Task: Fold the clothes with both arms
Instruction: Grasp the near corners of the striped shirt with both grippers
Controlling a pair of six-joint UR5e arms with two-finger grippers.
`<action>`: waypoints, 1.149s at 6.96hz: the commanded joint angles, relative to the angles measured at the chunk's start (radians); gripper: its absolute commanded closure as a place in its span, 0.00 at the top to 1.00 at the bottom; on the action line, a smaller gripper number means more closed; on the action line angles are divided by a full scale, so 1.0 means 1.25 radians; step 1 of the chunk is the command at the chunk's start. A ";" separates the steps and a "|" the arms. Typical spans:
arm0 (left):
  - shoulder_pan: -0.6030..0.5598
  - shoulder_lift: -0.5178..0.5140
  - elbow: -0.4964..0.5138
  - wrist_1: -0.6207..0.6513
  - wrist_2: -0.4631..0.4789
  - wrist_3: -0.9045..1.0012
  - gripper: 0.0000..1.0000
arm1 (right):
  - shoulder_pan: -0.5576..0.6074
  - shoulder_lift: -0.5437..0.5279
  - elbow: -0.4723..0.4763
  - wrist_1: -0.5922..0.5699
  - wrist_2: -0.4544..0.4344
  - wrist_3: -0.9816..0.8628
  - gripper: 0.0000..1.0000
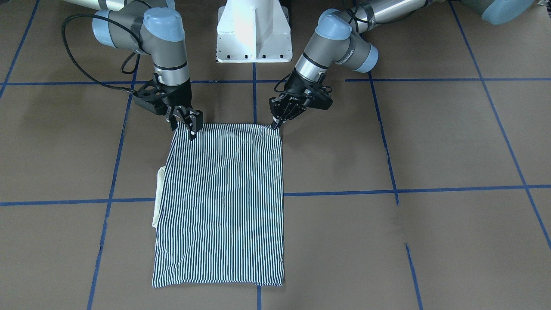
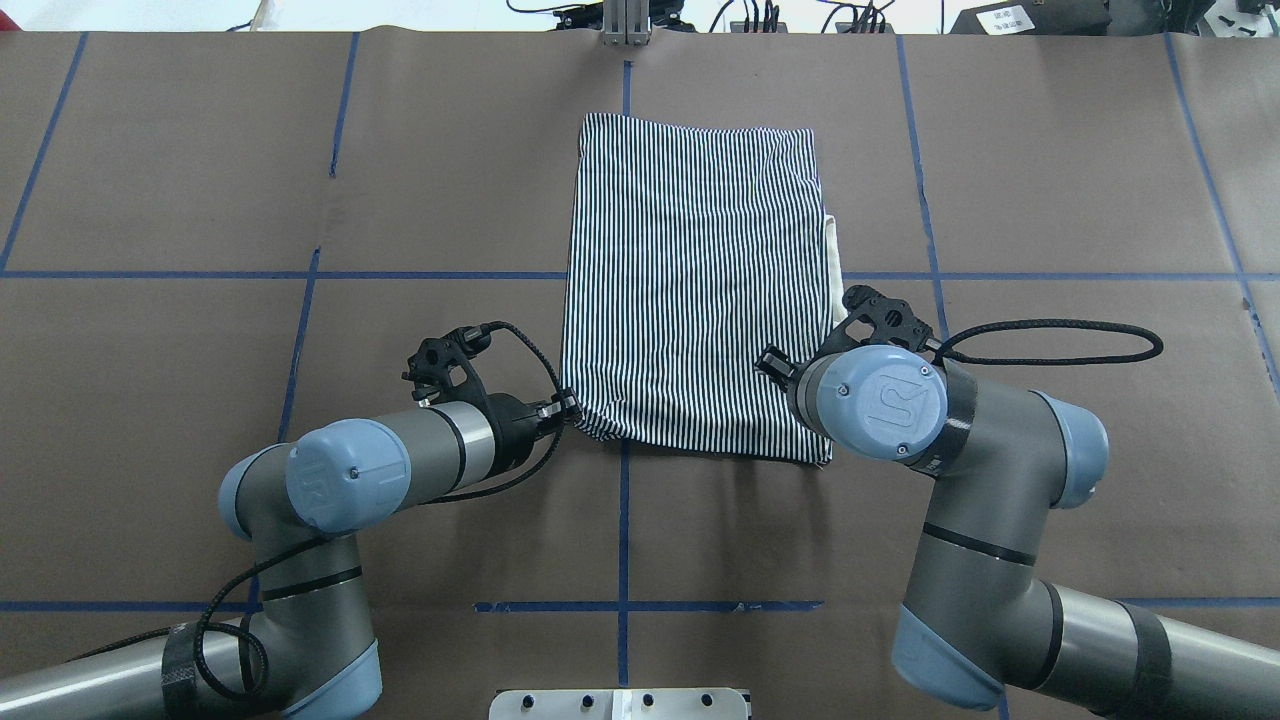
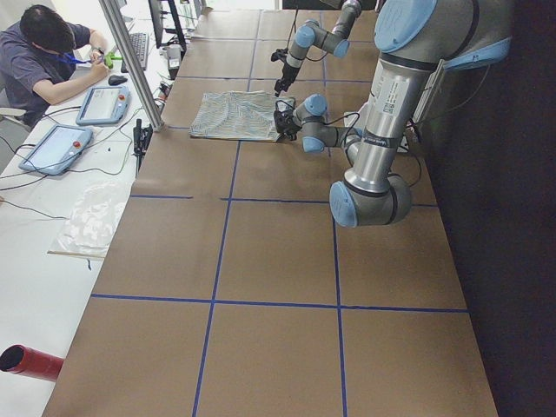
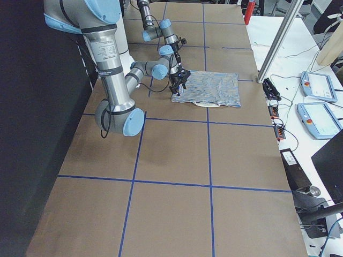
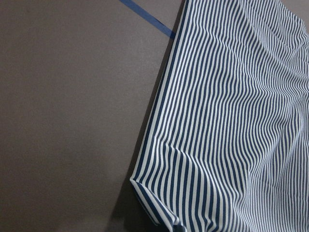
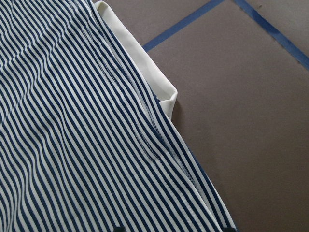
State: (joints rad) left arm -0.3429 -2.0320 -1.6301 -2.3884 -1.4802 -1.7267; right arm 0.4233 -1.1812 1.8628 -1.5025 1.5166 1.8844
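Brown taped table (image 2: 200, 150): the shirt (image 2: 690, 280) lies folded mid-table, and looks soft, light and limp. The left gripper (image 1: 275, 124) seems pinched on its near-left corner. The right gripper (image 1: 184, 124) straddles the near-right corner, spread apart. Corners look the best hold.

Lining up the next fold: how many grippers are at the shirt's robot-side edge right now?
2. The left gripper is at one robot-side corner of the striped shirt; the right gripper is at the other.

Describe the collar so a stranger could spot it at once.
On the brown table lies a folded striped shirt. Along its edge on the robot's right, the collar pokes out as a narrow strip. It is the only plain cream cloth; the rest is striped.
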 commanded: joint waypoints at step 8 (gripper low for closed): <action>-0.001 0.006 -0.004 0.001 0.015 0.001 0.00 | -0.047 0.065 -0.080 -0.063 0.000 0.028 0.70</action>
State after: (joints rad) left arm -0.3436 -2.0263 -1.6352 -2.3881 -1.4624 -1.7257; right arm 0.3660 -1.1165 1.7881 -1.5807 1.5173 1.9171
